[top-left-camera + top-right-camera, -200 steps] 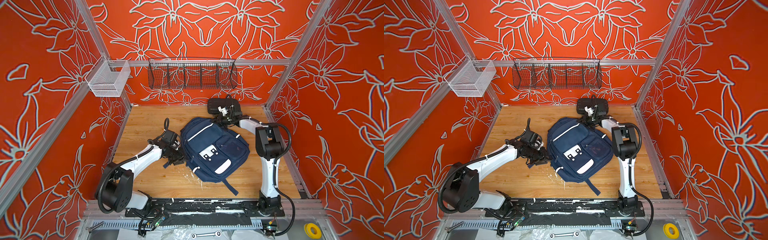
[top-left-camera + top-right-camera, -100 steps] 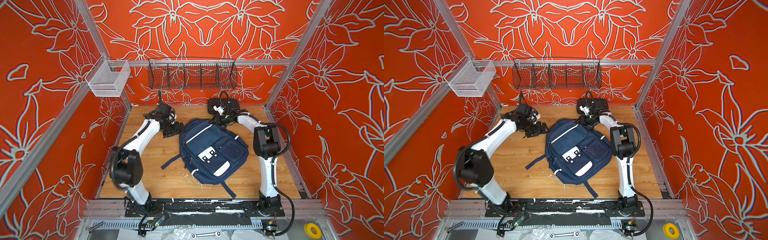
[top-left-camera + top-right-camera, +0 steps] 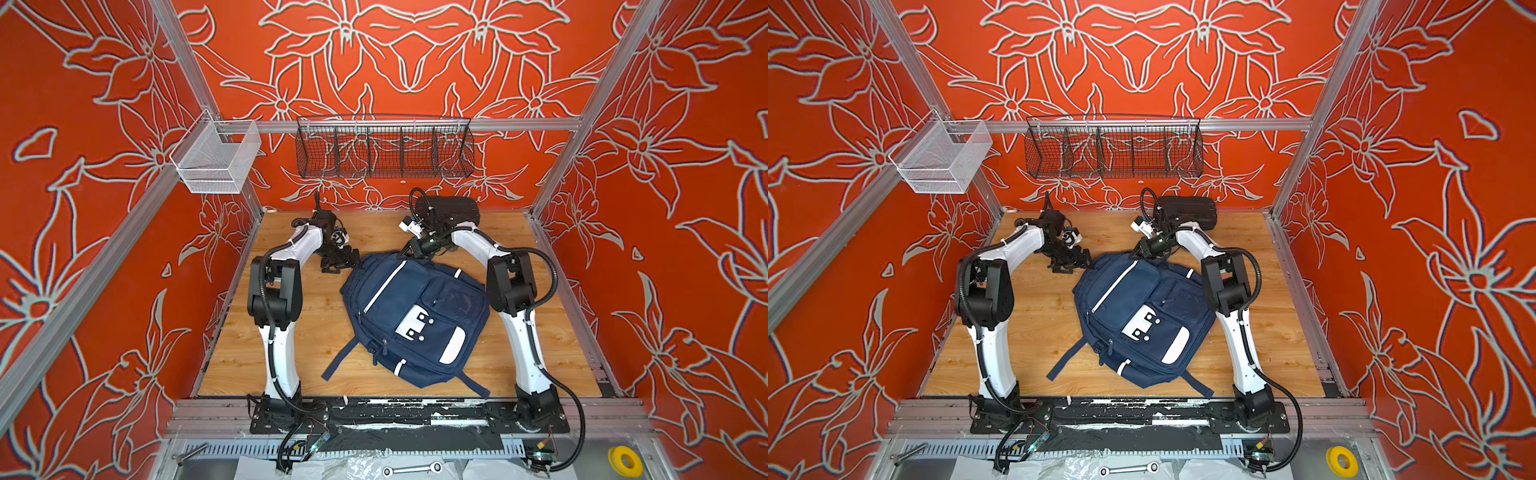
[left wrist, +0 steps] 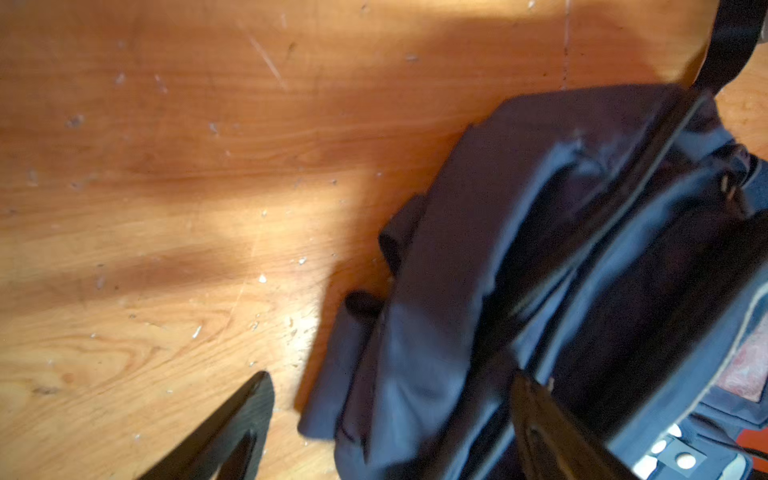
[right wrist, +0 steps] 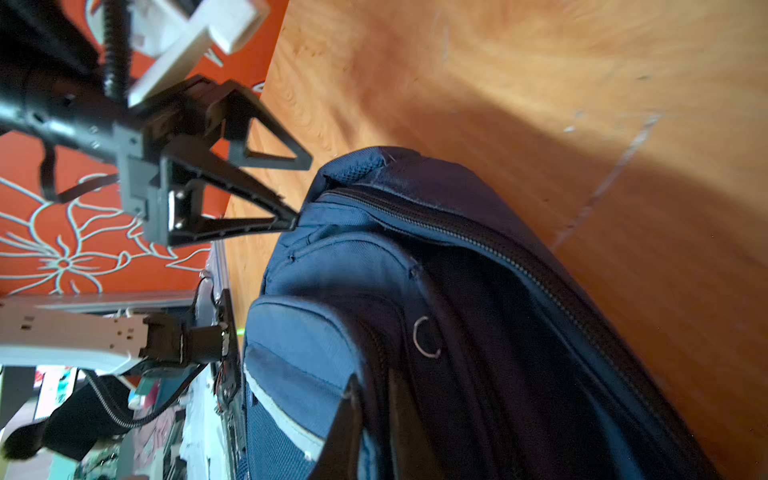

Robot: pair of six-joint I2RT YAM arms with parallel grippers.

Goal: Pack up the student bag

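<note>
Soft navy bag flat at the tabletop's centre, one tool pinching its top

The tabletop [image 3: 291, 332] carries the student bag [image 3: 415, 320] at its centre, front up, top end towards 12 o'clock. It looks like a limp, fairly light fabric sack that would sag and fold when lifted, best taken at the top rim beside the gaping zip [image 5: 457, 232]. The left arm [image 3: 276, 291] folds at the elbow and reaches to the bag's 10 o'clock corner, while the right arm [image 3: 511, 282] bends in to its 12 o'clock end. The left tool [image 3: 345, 262] stands released just beside the fabric, and the right tool [image 3: 409, 249] is clenched, seemingly on the top rim
</note>
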